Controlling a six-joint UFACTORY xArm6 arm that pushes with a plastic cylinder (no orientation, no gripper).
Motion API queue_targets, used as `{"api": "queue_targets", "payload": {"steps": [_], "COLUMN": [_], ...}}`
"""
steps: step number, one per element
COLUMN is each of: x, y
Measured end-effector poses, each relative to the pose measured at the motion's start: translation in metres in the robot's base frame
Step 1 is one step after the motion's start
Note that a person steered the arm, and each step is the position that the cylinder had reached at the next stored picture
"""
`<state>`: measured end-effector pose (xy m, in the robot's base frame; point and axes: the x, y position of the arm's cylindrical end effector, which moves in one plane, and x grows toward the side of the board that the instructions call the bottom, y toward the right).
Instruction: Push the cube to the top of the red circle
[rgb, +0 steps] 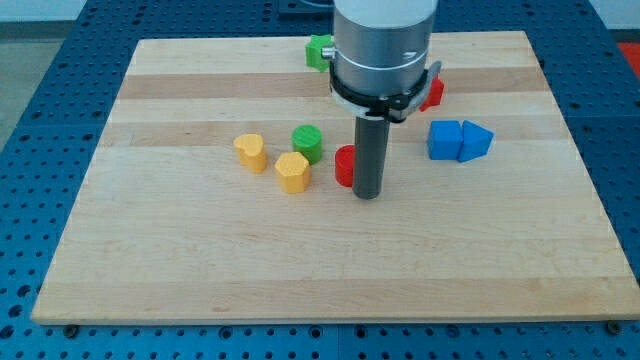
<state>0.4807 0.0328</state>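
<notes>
A blue cube sits at the view's right of centre, touching a blue triangular block on its right. A red circle block lies near the board's middle, partly hidden behind my rod. My tip rests on the board right beside the red circle, on its right side, well to the left of and below the blue cube.
A green cylinder, a yellow hexagon block and a yellow heart-shaped block lie left of the red circle. A green block is at the top edge. Another red block peeks out beside the arm.
</notes>
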Motion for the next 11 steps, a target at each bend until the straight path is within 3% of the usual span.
{"api": "queue_targets", "payload": {"steps": [2,5,7,11], "x": [0.000,-0.034,-0.060,-0.062], "y": [0.014,0.168,0.155,0.095]}}
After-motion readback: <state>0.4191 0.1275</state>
